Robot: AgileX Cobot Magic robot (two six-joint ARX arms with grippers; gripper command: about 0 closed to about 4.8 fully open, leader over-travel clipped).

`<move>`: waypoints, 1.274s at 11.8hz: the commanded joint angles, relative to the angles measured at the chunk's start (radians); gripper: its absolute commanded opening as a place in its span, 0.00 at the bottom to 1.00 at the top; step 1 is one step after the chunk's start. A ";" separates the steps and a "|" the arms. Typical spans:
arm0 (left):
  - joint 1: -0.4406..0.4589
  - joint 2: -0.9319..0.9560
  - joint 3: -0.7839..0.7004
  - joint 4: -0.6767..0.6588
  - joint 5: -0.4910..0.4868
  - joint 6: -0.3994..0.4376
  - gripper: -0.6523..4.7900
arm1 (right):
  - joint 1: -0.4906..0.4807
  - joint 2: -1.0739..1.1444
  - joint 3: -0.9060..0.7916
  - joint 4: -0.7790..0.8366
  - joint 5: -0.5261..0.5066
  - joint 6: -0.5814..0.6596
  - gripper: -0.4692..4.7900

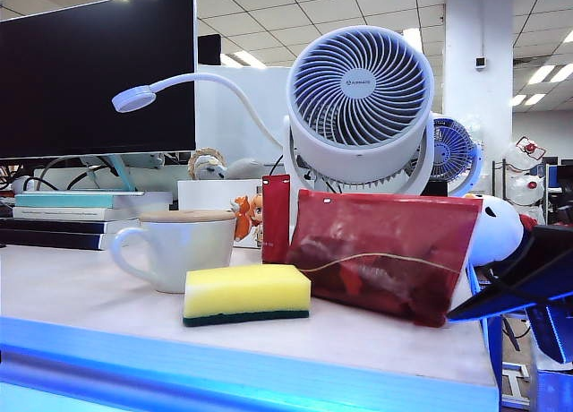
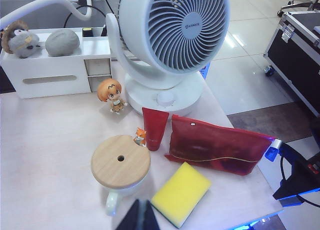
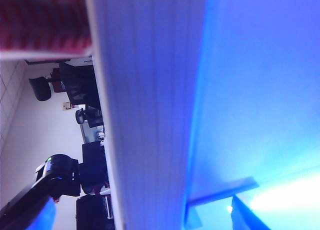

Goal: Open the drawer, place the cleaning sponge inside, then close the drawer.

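The cleaning sponge (image 1: pixel 246 291) lies flat on the white desk top (image 1: pixel 81 296), yellow face up and green layer down, between the white mug (image 1: pixel 179 246) and the red pouch (image 1: pixel 380 251). The drawer (image 1: pixel 224 363) shows as a blue band under the desk's front edge. My left gripper (image 2: pixel 139 217) hovers above the desk beside the sponge (image 2: pixel 181 192), its dark fingers together with nothing between them. My right gripper (image 3: pixel 217 217) is open and close against the blue drawer front (image 3: pixel 250 90). Its dark arm (image 1: pixel 528 282) reaches in at the desk's right corner.
The mug (image 2: pixel 120 162) has a wooden lid. Behind it stand a red tube (image 2: pixel 155 127), small figurines (image 2: pixel 112 92), a big white fan (image 1: pixel 358 107), a monitor (image 1: pixel 98 72) and stacked books (image 1: pixel 81 215). A black case (image 2: pixel 297 55) stands on the floor off the desk's right side.
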 commanded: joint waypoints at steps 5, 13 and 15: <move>0.001 -0.001 0.002 0.009 0.005 0.006 0.12 | 0.004 -0.003 0.002 0.113 -0.064 0.096 1.00; 0.001 -0.001 0.002 0.009 0.005 0.006 0.12 | 0.014 -0.003 -0.031 0.069 0.007 0.095 1.00; 0.001 -0.001 0.002 0.009 0.005 0.006 0.12 | 0.016 -0.003 -0.027 0.070 -0.011 0.097 1.00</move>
